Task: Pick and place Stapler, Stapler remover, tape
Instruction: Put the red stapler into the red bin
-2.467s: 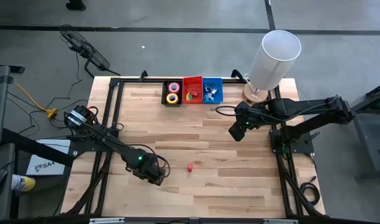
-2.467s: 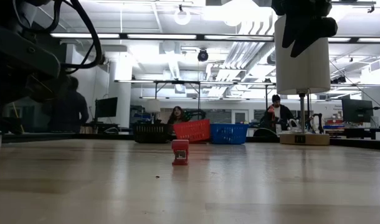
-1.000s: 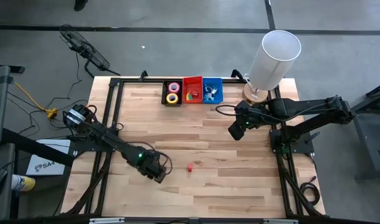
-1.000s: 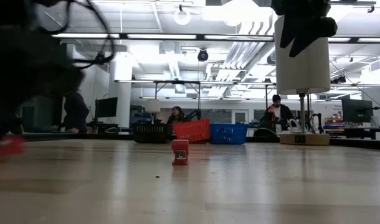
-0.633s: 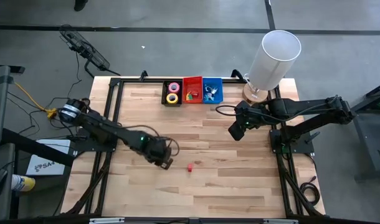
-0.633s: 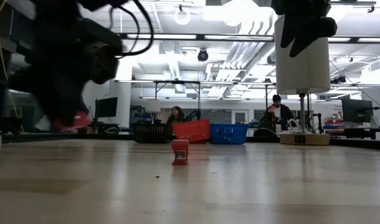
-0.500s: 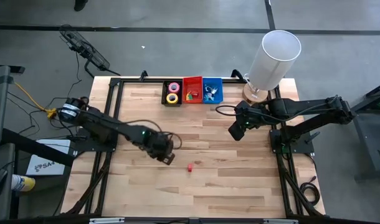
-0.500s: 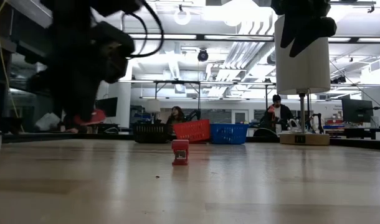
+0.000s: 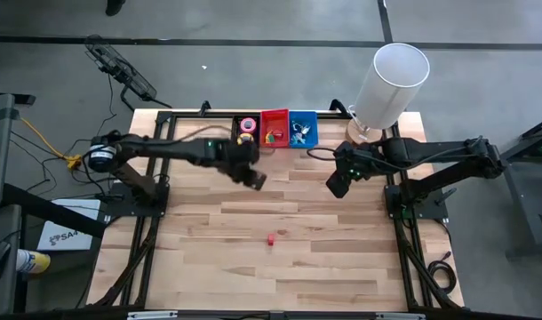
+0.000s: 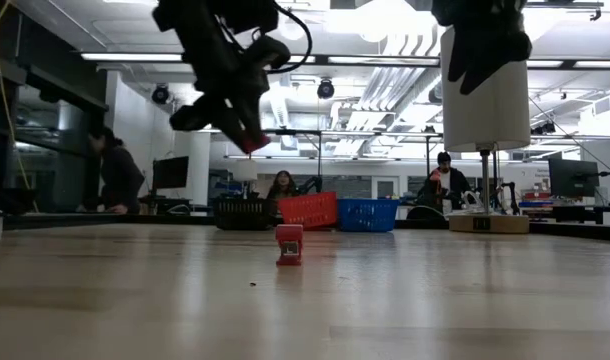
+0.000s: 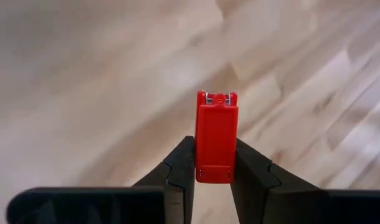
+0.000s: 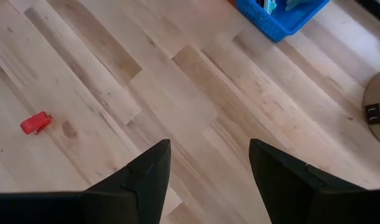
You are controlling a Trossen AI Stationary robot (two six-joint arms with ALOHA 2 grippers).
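Observation:
My left gripper [image 9: 256, 180] hangs high over the table's far middle, a little short of the bins, shut on a small red stapler [image 11: 216, 140]. The low view shows that stapler as a red tip [image 10: 251, 146] below the gripper [image 10: 243, 135]. A second small red stapler [image 9: 270, 238] rests on its base on the bare wood near the table's middle [image 10: 289, 243]. Pink and yellow tape rolls [image 9: 246, 132] lie in the black bin. My right gripper [image 9: 338, 188] hovers open at the right, with nothing between its fingers [image 12: 209, 168]. My left gripper pinches the stapler's two long sides [image 11: 202, 163] between its two fingers [image 11: 180, 168], toward the stapler's rear end. The stapler lies along the fingers, its staple end sticking out ahead of them. The fingers slant downward, and the stapler is lifted clear of the table.
Three small bins stand in a row at the far edge: black [image 9: 236, 133], red [image 9: 274, 116] and blue [image 9: 303, 116], each with small items inside. A white cylinder [image 9: 388, 84] on a round base stands at the far right corner. People are in the room behind.
My left gripper has risen from low over the table's near left and swung toward the far edge and the bins, turning as it went. It has shut on the red stapler, which has gone up with it. The stapler on the table has stayed put.

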